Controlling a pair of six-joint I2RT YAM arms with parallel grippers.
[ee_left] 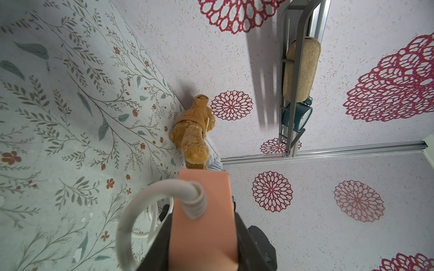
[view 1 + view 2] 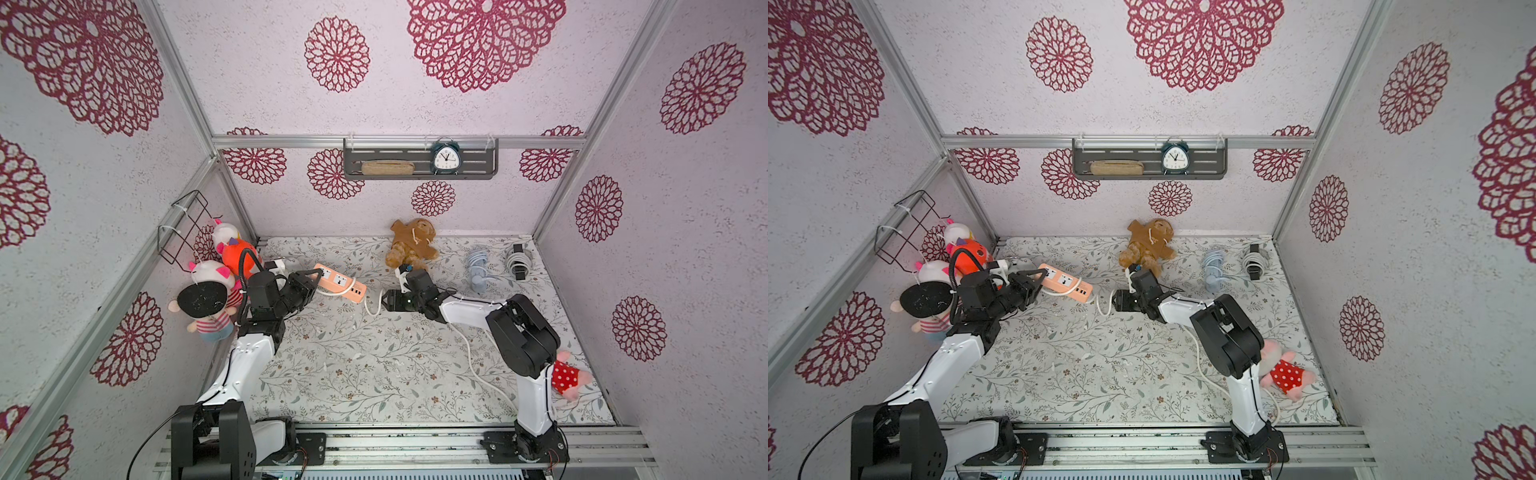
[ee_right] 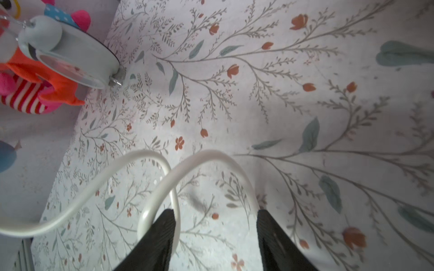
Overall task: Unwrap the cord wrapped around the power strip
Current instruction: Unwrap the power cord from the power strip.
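Left fingers clamp one strip

A power strip is held up above the table, its left end in the left gripper. Its cord loops rightward to the right gripper. A teddy bear sits behind.

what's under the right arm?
White cord trails out from beneath it, and a pink plush in a dotted dress lies partly behind it. The cord's stretch directly below the arm, and part of the plush, are covered.
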